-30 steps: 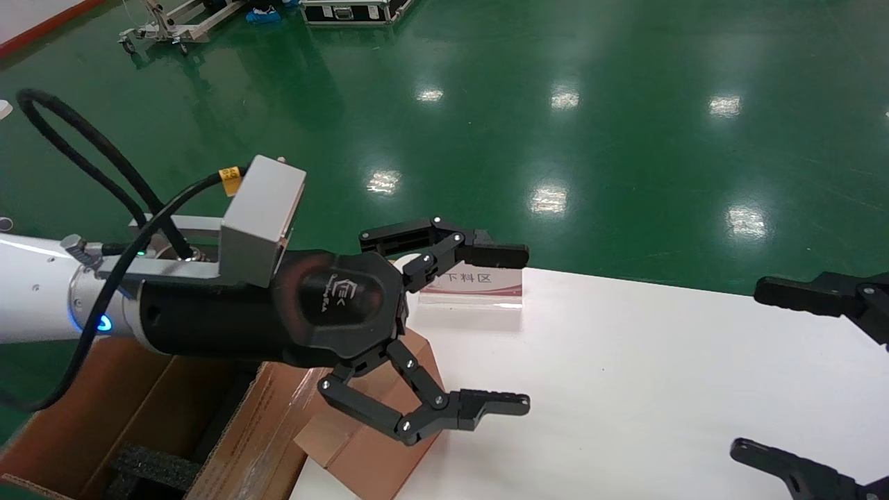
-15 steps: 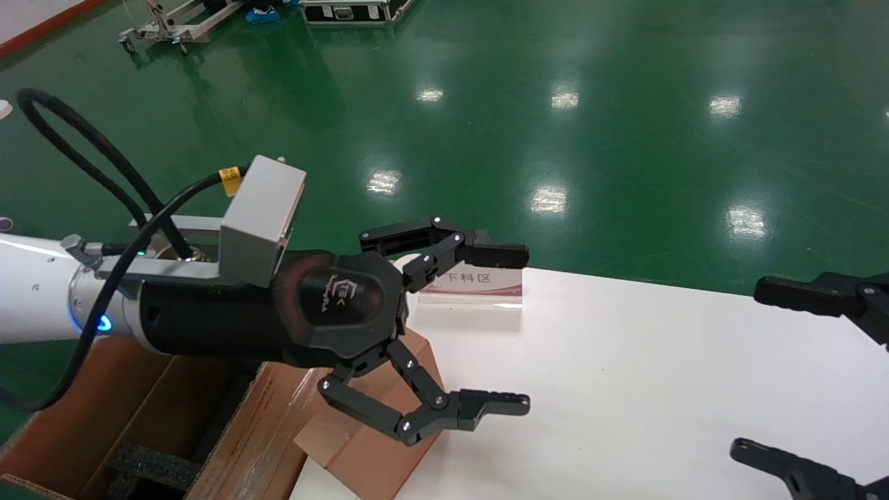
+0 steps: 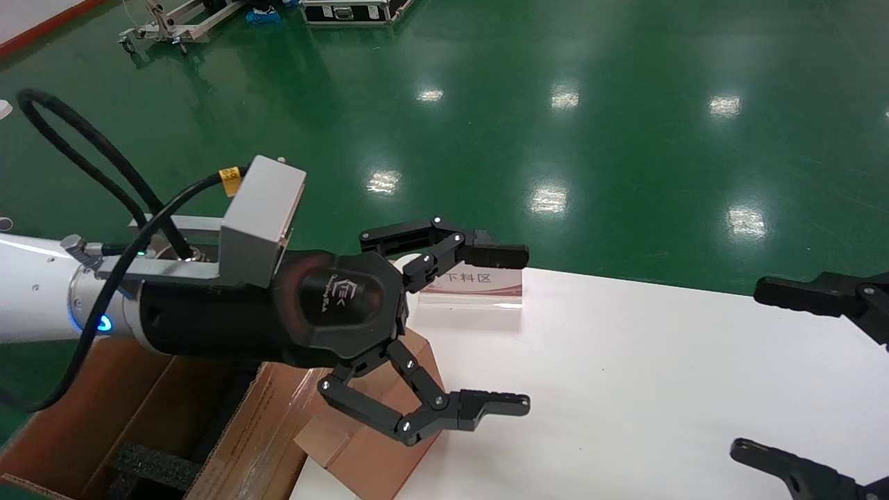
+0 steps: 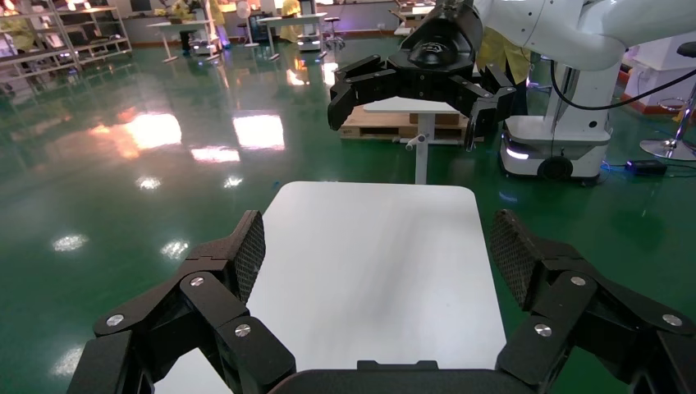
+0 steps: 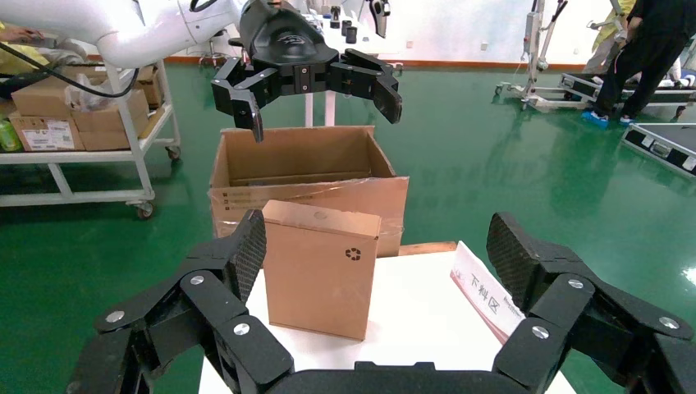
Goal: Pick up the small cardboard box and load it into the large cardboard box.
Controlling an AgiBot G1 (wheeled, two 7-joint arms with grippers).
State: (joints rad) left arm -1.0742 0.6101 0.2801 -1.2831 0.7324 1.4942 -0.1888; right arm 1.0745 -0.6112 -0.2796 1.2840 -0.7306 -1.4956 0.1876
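The small cardboard box (image 3: 371,444) stands upright at the near left end of the white table (image 3: 625,389), partly hidden behind my left gripper; the right wrist view shows its recycling symbol (image 5: 321,269). The large cardboard box (image 3: 125,430), open with black foam inside, sits on the floor left of the table (image 5: 308,185). My left gripper (image 3: 517,330) is open and empty, held above the small box. It also shows in the right wrist view (image 5: 316,78). My right gripper (image 3: 750,375) is open and empty at the table's right edge, and shows in the left wrist view (image 4: 410,82).
A sign holder with red and white card (image 3: 472,286) stands at the table's far edge (image 5: 484,295). Green floor surrounds the table. A trolley (image 3: 173,24) and black case (image 3: 351,10) stand far back. A cart with cartons (image 5: 74,123) and a person (image 5: 640,49) are in the background.
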